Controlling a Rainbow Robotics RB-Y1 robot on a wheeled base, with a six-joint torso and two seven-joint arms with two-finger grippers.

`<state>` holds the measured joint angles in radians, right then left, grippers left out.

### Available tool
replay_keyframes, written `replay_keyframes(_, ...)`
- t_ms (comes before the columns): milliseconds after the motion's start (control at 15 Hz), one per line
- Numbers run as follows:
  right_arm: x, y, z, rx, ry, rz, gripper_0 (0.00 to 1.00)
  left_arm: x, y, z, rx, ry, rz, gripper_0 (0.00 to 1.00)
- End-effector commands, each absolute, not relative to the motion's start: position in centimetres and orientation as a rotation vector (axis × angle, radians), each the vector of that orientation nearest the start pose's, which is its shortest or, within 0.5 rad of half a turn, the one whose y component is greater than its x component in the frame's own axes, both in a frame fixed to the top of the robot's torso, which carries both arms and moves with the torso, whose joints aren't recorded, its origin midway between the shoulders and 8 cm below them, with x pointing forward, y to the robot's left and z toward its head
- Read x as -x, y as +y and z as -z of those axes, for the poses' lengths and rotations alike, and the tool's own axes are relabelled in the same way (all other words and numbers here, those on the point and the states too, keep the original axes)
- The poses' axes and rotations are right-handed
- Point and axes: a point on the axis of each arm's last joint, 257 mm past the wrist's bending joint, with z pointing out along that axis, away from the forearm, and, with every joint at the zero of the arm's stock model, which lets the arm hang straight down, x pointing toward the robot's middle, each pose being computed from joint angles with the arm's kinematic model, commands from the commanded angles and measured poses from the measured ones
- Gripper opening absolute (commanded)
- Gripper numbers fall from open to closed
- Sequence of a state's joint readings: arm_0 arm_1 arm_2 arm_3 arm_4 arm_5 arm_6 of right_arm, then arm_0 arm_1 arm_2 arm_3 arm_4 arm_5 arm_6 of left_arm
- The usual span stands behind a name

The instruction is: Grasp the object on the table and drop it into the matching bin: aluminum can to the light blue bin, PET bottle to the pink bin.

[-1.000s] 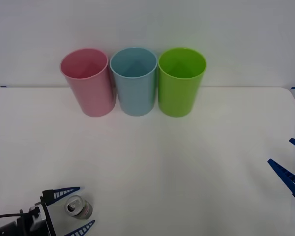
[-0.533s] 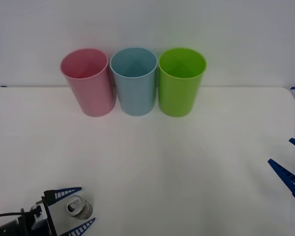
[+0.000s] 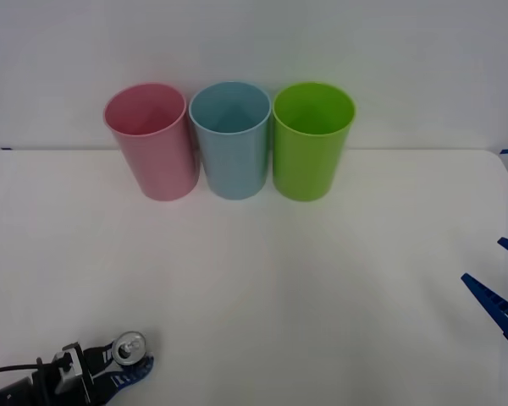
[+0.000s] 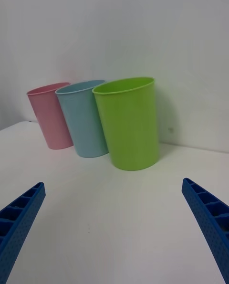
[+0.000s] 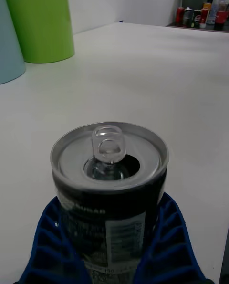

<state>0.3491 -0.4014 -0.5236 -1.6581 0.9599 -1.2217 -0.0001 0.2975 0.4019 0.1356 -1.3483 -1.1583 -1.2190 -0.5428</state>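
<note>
The aluminum can (image 3: 131,348) has a silver top with a pull tab and sits at the near left of the white table (image 3: 279,271). My left gripper (image 3: 124,365) is shut on it. In the left wrist view the can (image 5: 109,184) stands upright, and a blue finger (image 5: 45,246) presses each side of its dark printed body. The pink bin (image 3: 152,144) and the light blue bin (image 3: 231,144) stand side by side at the table's far edge. My right gripper (image 3: 501,288) hangs open at the right edge, far from the can, with nothing between its fingers (image 4: 19,217).
A lime green bin (image 3: 311,144) stands to the right of the light blue one, touching it. The right wrist view shows the three bins in a row: pink (image 4: 47,117), light blue (image 4: 83,119), green (image 4: 129,124). A wide stretch of bare table lies between can and bins.
The left gripper's fingers have closed from either side onto the can, which they straddled before. The right arm has not moved.
</note>
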Motion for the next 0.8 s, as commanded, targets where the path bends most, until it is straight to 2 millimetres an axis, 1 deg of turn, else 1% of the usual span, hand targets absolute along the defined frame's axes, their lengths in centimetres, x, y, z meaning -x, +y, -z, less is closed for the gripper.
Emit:
replay_keyframes(67, -34.2, -33.0, 16.9, 0.465, 1.441, -0.567, 1.0, -30.3, 21.6, 35.0, -0.935, 1.543, 0.558, 0.0)
replay_keyframes(467, -34.2, -33.0, 16.9, 0.465, 1.441, -0.567, 1.0, -30.6, 22.0, 34.6, -0.91, 1.541, 0.556, 0.0)
replay_keyframes(800, -34.2, -33.0, 16.9, 0.465, 1.441, -0.567, 1.0, -30.9, 22.7, 33.2, -0.864, 1.518, 0.565, 0.0)
